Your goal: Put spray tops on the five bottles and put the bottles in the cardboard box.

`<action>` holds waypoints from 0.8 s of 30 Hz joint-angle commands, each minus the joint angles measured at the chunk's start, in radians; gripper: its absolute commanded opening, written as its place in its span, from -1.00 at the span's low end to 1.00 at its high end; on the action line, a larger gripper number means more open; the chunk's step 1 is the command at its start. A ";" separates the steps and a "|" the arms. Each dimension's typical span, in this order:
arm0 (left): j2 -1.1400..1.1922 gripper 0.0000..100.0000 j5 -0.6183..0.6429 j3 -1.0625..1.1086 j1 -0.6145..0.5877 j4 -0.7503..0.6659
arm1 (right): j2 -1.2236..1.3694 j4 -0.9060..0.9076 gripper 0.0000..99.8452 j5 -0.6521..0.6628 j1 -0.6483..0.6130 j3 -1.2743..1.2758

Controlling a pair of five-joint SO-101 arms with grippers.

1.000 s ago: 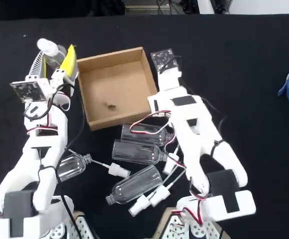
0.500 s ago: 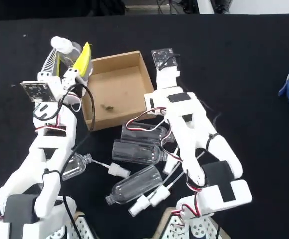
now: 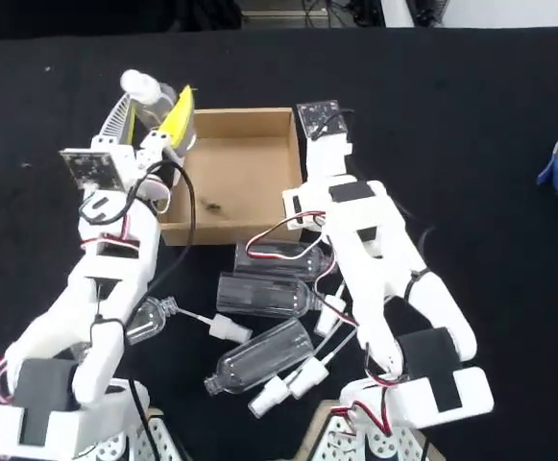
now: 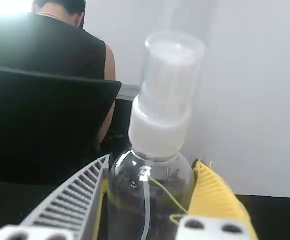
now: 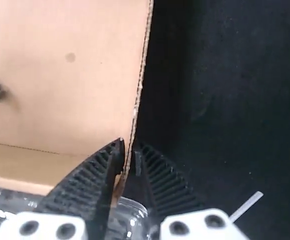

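The right gripper (image 5: 127, 155), pinching the cardboard box (image 3: 245, 165) by its wall, had squared it. The left gripper (image 3: 151, 115), clamping a capped bottle (image 3: 147, 88), swung nearer, seemingly for deposit.

The brown cardboard box (image 3: 240, 163) is standing open upward; clear plastic bottles (image 3: 264, 293) are crowding the black counter (image 3: 471, 144) just beside its near wall.

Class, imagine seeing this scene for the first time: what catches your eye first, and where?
The left tool holds a capped spray bottle raised left of the cardboard box. The right tool is shut on the box's right wall. More bottles and loose spray tops lie in front of the box.
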 commanded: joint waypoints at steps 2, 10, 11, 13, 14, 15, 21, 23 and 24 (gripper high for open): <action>0.054 -0.94 0.014 -0.133 0.012 -0.005 | -0.030 0.008 -0.98 0.023 -0.040 -0.019; 0.239 -0.94 0.014 -0.245 0.012 -0.005 | 0.027 0.015 -0.98 0.014 -0.055 -0.073; 0.256 -0.94 0.014 -0.251 0.013 -0.005 | 0.022 0.015 -0.97 0.014 -0.057 -0.076; 0.284 -0.94 0.014 -0.262 0.015 -0.008 | 0.010 0.017 -0.95 0.014 -0.057 -0.077; 0.301 -0.94 0.014 -0.271 0.015 -0.026 | 0.004 0.017 -0.91 0.014 -0.057 -0.077; 0.316 -0.94 0.014 -0.275 0.015 -0.057 | -0.002 0.017 -0.85 0.014 -0.055 -0.077; 0.505 -0.94 0.006 -0.344 0.012 -0.161 | -0.004 0.008 -0.80 0.017 -0.055 -0.076; 0.580 -0.94 0.006 -0.378 0.008 -0.181 | -0.004 0.008 -0.82 0.015 -0.055 -0.074; 0.611 -0.94 0.006 -0.387 0.008 -0.207 | -0.004 0.006 -0.82 0.015 -0.055 -0.074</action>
